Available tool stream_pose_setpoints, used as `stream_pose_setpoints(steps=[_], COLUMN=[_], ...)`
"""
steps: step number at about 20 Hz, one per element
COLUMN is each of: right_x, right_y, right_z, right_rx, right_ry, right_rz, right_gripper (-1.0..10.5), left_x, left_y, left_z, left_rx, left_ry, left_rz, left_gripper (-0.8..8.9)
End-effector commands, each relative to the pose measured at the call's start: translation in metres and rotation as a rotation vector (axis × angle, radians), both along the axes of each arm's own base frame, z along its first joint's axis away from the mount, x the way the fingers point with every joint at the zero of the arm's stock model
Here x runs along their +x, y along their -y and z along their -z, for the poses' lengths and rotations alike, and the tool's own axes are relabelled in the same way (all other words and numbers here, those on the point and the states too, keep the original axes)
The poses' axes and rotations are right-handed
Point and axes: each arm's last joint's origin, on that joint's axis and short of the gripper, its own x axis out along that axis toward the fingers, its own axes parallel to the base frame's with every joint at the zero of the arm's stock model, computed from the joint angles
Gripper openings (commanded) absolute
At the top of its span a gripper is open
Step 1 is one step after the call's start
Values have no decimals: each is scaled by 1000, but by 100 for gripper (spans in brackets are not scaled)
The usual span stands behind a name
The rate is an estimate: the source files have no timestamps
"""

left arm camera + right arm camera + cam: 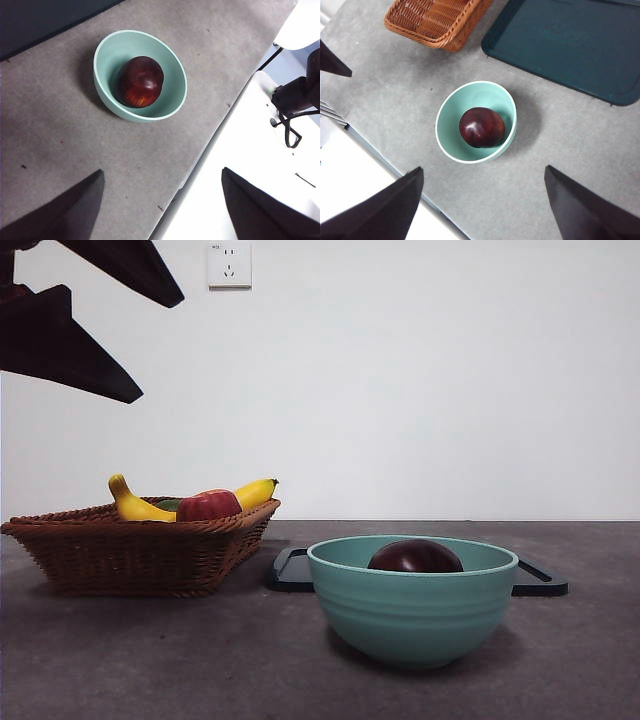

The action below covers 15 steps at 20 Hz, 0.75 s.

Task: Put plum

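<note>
In the teal bowl (412, 615), plum (415, 557) below rim, left gripper (160, 205) and right gripper (482, 205) wide apart, empty, high above.

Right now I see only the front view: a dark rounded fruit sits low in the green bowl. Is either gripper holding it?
Observer: No. The glossy dark maroon plum rests free in the pale green ceramic bowl; both grippers hang open above.
Operator: What is the black thing behind the bowl?
Observer: A flat dark rectangular tray, nothing visible on it.
Operator: Is the bowl touching the basket?
Observer: No, the brown woven wicker basket stands apart.
</note>
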Motion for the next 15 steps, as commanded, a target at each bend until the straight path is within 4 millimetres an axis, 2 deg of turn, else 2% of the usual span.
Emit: stream_pose_setpoints(steps=[1, 7, 15], right_x=[8, 42, 79], right_y=[-4, -30, -75], right_z=[3, 45, 85], right_rx=[5, -34, -217], right_ry=[-39, -142, -145], right_rz=[-2, 0, 11], right_gripper=[386, 385, 345], left_x=[1, 1, 1], left_y=[2, 2, 2], left_z=[-2, -2, -2], left_rx=[-7, -7, -6], left_ry=[1, 1, 1], left_rz=[9, 8, 8], left_gripper=[374, 374, 374])
